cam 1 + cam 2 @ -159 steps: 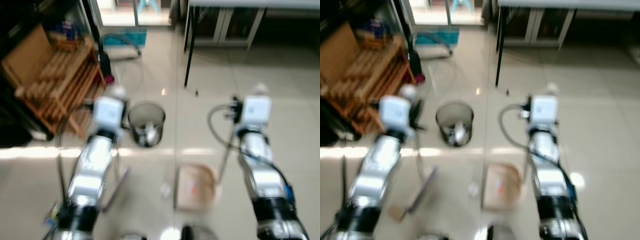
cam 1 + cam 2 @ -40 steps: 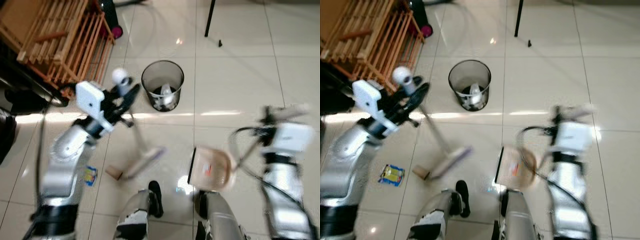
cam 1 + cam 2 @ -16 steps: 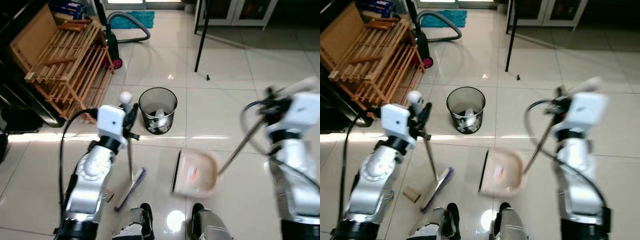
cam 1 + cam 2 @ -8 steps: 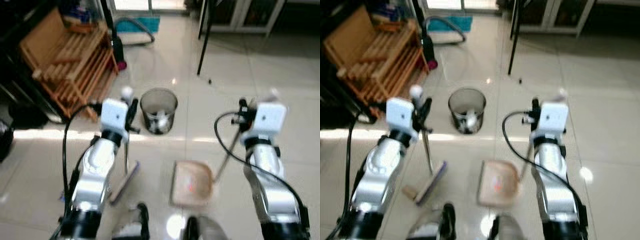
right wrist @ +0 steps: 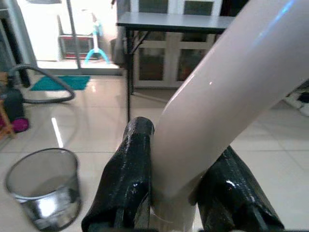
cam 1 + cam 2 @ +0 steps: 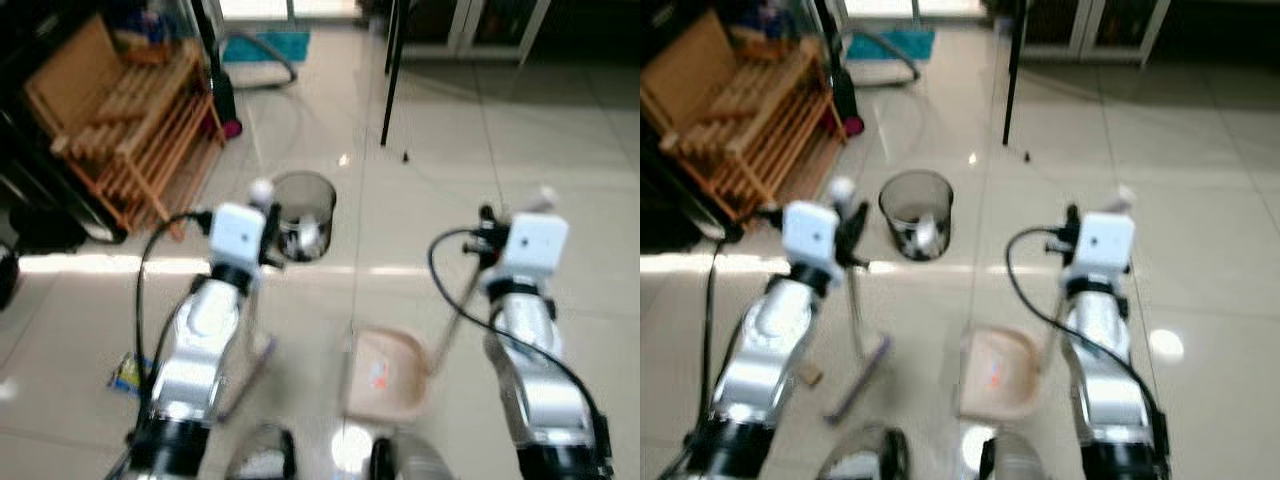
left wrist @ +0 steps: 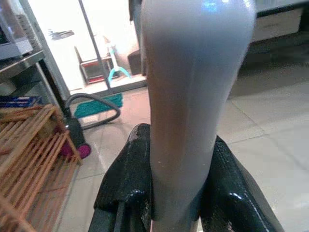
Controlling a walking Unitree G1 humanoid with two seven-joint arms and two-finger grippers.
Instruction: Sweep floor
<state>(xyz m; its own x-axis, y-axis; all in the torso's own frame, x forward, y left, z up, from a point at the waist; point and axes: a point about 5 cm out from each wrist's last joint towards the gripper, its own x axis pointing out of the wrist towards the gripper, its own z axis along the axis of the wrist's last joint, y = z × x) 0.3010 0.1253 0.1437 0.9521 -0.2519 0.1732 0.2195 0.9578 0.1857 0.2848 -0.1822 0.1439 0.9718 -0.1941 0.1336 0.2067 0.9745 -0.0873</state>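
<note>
My left gripper (image 6: 262, 238) is shut on the upright grey broom handle (image 7: 193, 111), just below its white knob. Both black fingers (image 7: 130, 188) press against the shaft. The broom head (image 6: 858, 375) rests on the tiles in front of my left foot. My right gripper (image 6: 487, 238) is shut on the slanted cream dustpan handle (image 5: 217, 111), with fingers (image 5: 128, 183) on both sides. The beige dustpan (image 6: 385, 372) lies low on the floor between the arms. A small coloured wrapper (image 6: 125, 372) and a brown scrap (image 6: 811, 376) lie on the tiles to the left.
A mesh waste bin (image 6: 302, 215) with some rubbish stands just ahead of the broom. A wooden rack (image 6: 120, 130) leans at the left. A vacuum hose (image 6: 255, 50) and a black table leg (image 6: 390, 75) are farther off. Open tiles stretch to the right.
The right arm has drawn back toward me, keeping the dustpan low on the floor between the arms. The broom stays upright in the left gripper. The camera has shifted slightly.
</note>
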